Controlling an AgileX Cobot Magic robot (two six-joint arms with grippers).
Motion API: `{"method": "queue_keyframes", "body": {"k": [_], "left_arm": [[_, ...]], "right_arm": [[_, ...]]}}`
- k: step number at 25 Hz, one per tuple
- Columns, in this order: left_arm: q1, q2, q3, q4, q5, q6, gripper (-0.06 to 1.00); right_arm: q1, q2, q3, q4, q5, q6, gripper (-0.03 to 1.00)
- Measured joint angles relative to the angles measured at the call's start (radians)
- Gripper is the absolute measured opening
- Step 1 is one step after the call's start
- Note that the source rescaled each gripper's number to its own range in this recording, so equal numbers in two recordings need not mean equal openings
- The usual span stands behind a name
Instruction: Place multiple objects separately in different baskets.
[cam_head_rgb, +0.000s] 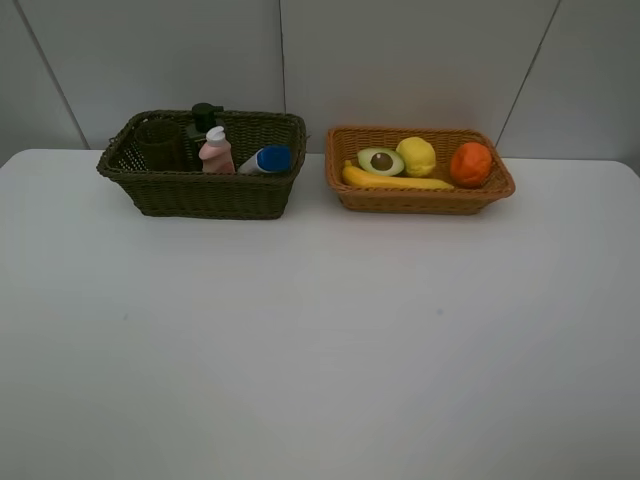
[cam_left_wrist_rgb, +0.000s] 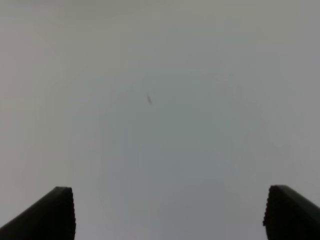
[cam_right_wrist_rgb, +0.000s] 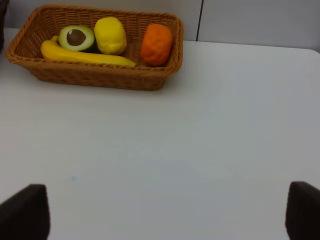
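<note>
Fruit fills the light basket (cam_head_rgb: 420, 197), bottles the dark basket (cam_head_rgb: 200, 190) — left gripper (cam_left_wrist_rgb: 169, 212) and right gripper (cam_right_wrist_rgb: 167, 212) spread wide, empty, above the tabletop (cam_head_rgb: 320, 340).

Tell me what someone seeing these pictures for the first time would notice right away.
Two wicker baskets at the far edge of the white table catch the eye. The light orange-brown basket on the right holds bright fruit: a banana, halved avocado, yellow lemon and orange. The dark basket on the left holds a small pink bottle, a white blue-capped bottle and a dark green pump bottle.
</note>
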Motion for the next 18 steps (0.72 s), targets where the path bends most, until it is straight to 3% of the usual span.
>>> {"method": "queue_keyframes", "body": {"k": [12, 18], "left_arm": [[0.0, -0.202, 0.06, 0.022, 0.106, -0.025, 1.0], [0.0, -0.237, 0.085, 0.019, 0.094, -0.05, 1.0]], "right_arm": [[0.0, 0.0, 0.0, 0.0, 0.0, 0.0, 1.0], [0.0, 0.0, 0.0, 0.0, 0.0, 0.0, 1.0]]}}
